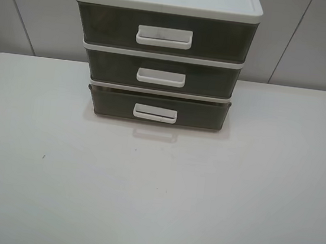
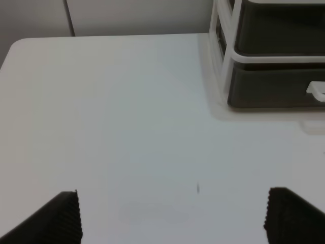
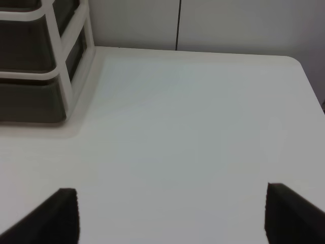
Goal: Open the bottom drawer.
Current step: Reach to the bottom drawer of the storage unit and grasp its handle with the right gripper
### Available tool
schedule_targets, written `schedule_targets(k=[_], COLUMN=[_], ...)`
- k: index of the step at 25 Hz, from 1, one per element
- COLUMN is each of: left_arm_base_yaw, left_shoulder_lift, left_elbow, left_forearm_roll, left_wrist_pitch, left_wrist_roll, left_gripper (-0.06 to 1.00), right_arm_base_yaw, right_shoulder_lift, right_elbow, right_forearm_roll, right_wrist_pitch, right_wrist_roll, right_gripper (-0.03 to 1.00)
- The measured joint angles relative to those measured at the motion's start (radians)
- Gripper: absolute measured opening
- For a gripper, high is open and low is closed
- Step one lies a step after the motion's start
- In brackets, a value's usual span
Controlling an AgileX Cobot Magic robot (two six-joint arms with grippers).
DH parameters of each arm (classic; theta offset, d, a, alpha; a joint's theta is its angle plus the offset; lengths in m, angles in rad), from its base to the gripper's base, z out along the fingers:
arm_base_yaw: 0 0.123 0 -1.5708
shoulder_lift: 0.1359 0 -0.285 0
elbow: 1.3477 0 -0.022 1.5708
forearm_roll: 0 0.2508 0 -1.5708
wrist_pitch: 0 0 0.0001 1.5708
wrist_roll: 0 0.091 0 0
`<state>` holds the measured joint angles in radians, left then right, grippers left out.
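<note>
**Item:** bottom drawer [image 1: 158, 108], lowest of three smoky-brown tiers in a white-framed drawer unit [image 1: 169, 1]. In the high view the unit stands at the 12 o'clock edge of the white table [image 1: 153, 204]. The drawer front sits close under the middle drawer [image 1: 162, 73], with no drawn-out length showing. Task judged not begun.

**Grasp feature:** white loop handle [image 1: 155, 114] at the middle of the drawer front. Its long axis runs 9 to 3 o'clock across the table. A pull would have to run toward 6 o'clock, square to that axis.

**Left gripper** [image 2: 172, 218]: jaws spread wide and holding nothing, over bare tabletop. Taking its own reach as 12 o'clock, the bottom drawer [image 2: 274, 89] lies at about 1 to 2 o'clock, well apart. One end of the loop handle [image 2: 317, 91] just enters its wrist view.

**Right gripper** [image 3: 170, 216]: jaws also spread wide and empty, over bare tabletop. On the same reckoning the bottom drawer [image 3: 28, 101] lies at about 10 to 11 o'clock, well apart. Only the drawer's corner shows in its wrist view, not the handle.

**Nearer arm:** neither arm shows in the high view, so this cannot be settled. The two look about equally far off. The left may be slightly better placed, since the handle sits a shade toward 9 o'clock of the table's middle.

**Coming move, as judged:** whichever gripper goes must swing inward to face the handle squarely. Its jaws should close across the bar's short section, not along the 9 to 3 line
</note>
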<state>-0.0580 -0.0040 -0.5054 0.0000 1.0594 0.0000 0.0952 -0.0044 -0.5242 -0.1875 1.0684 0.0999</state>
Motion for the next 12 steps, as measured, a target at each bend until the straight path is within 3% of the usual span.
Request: schedule_targets(k=[12], left_arm_base_yaw=[0.000], left_shoulder_lift=[0.000], left_elbow=[0.000], left_forearm_roll=[0.000], left_wrist_pitch=[0.000], left_wrist_roll=[0.000], left_gripper=[0.74], right_arm_base_yaw=[0.000], right_shoulder_lift=[0.000], right_elbow=[0.000], right_forearm_roll=[0.000], right_wrist_pitch=[0.000], right_wrist_roll=[0.000], right_gripper=[0.73])
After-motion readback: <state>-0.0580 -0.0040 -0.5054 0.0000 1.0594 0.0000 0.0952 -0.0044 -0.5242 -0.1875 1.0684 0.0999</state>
